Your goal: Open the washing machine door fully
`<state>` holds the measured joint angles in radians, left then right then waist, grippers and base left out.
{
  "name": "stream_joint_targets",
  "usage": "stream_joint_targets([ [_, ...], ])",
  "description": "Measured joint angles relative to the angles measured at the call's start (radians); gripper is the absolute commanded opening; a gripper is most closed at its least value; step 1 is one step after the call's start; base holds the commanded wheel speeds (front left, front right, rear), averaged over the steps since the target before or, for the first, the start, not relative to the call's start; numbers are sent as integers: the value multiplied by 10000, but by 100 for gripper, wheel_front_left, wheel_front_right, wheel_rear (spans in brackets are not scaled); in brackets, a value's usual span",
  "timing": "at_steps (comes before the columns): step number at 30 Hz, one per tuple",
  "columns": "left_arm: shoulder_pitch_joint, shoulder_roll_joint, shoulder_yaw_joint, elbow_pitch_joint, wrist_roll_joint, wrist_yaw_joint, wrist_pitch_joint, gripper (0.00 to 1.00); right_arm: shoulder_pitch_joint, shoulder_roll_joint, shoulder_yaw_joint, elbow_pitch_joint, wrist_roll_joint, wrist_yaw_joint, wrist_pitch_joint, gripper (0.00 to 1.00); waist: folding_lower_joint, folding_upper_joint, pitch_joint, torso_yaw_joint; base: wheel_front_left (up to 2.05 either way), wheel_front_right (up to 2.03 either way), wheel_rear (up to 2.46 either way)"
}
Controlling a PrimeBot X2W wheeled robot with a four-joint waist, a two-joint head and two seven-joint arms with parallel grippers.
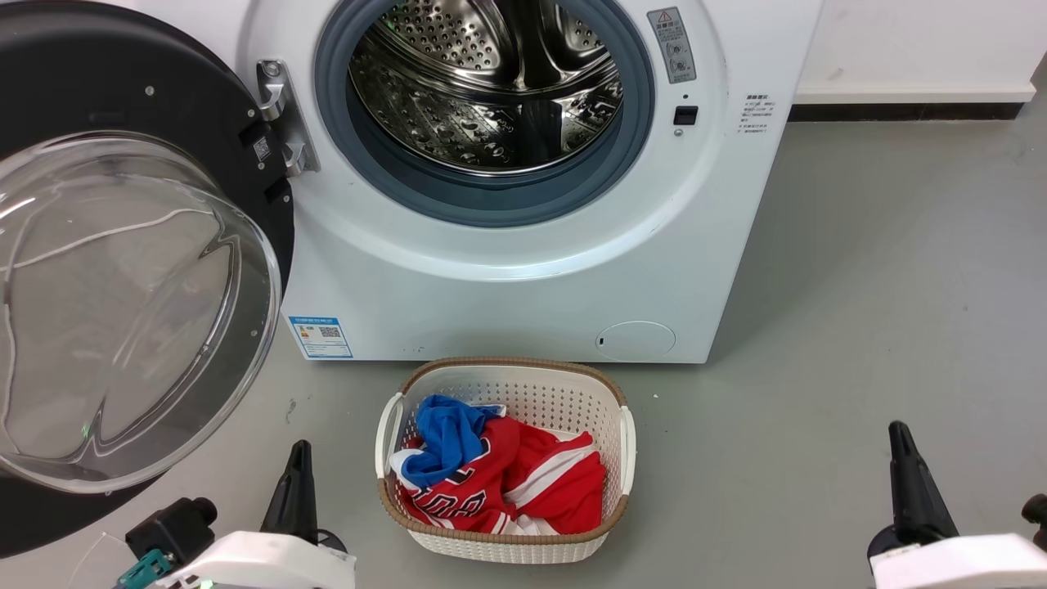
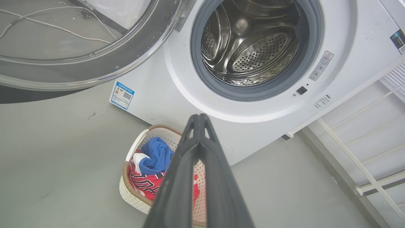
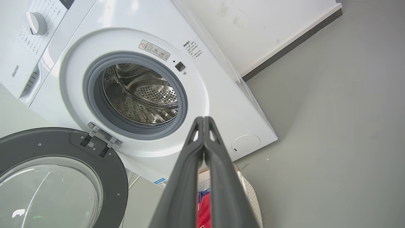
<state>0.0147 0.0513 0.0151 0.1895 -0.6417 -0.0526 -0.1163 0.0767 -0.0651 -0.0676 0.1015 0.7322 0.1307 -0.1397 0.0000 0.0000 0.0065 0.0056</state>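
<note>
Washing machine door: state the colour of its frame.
Black, ringing a clear domed glass centre; the washing machine door shows it best in the right wrist view.

Fingers of right gripper point(image 3: 203, 119) pressed together, tips over the washer's white front. The washing machine door point(image 3: 47, 142) hangs wide open at lower left on its hinge point(image 3: 100, 138); steel drum point(image 3: 140, 95) exposed. Behind fingers, prob. a basket point(image 3: 250, 196) w/ red cloth point(image 3: 205, 210).

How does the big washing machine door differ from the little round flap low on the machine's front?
The washing machine door has a black rim and a clear glass bowl; the flap is plain white. The door is nearly machine-wide; the flap is small. The door is swung open on its hinge; the flap sits shut in the front panel. Both are round.
</note>
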Motion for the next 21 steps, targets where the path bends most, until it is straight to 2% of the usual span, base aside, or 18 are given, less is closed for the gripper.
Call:
stream_joint_targets([
  [21, -322, -2, 297, 165, -2930, -196, 696, 0, -567, -61, 17, 407, 2807, 0, 631, 0, 0, 0, -8, -13, 0, 0, 0],
])
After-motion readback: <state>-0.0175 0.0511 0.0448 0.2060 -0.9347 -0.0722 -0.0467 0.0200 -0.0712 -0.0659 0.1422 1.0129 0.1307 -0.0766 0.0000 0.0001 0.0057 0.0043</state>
